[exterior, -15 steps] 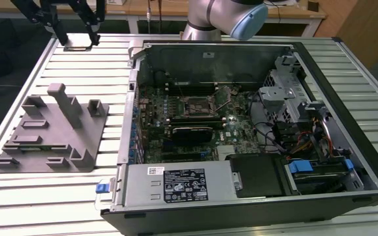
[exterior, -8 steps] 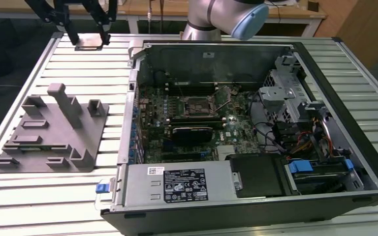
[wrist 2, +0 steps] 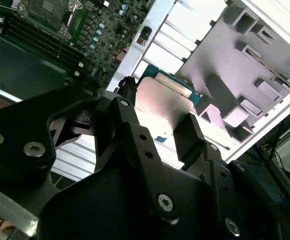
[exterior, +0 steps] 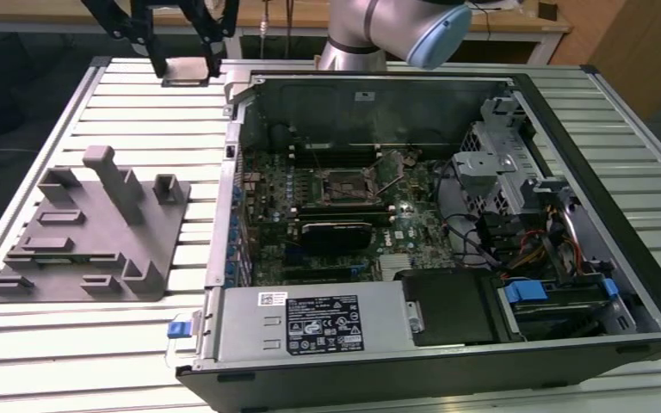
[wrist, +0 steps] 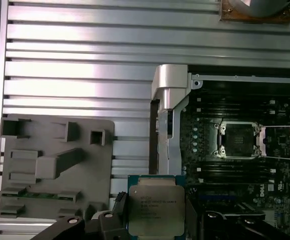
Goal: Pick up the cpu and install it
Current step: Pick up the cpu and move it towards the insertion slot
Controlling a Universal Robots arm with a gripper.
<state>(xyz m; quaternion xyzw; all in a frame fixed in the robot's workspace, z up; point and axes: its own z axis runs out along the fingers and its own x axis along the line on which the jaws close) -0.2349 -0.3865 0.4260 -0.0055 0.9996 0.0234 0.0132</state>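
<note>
The cpu (exterior: 187,72) is a small flat square chip with a silver top and green rim. My gripper (exterior: 185,69) is shut on it, one black finger on each side, and holds it high above the slatted table at the exterior view's upper left. In both wrist views the cpu (wrist: 156,202) (wrist 2: 162,100) sits between the fingers (wrist 2: 187,132), hanging over the gap between the grey fixture and the case. The open motherboard socket (wrist: 237,140) (exterior: 342,185) lies apart from it inside the case, its load plate (wrist: 280,142) swung aside.
An open computer case (exterior: 606,172) lies on the slatted table (exterior: 101,344), with a power supply (exterior: 307,323), drive bays and cables inside. A grey plastic fixture block (exterior: 89,232) (wrist: 55,165) stands on the exterior view's left. The arm's base (exterior: 348,52) is behind the case.
</note>
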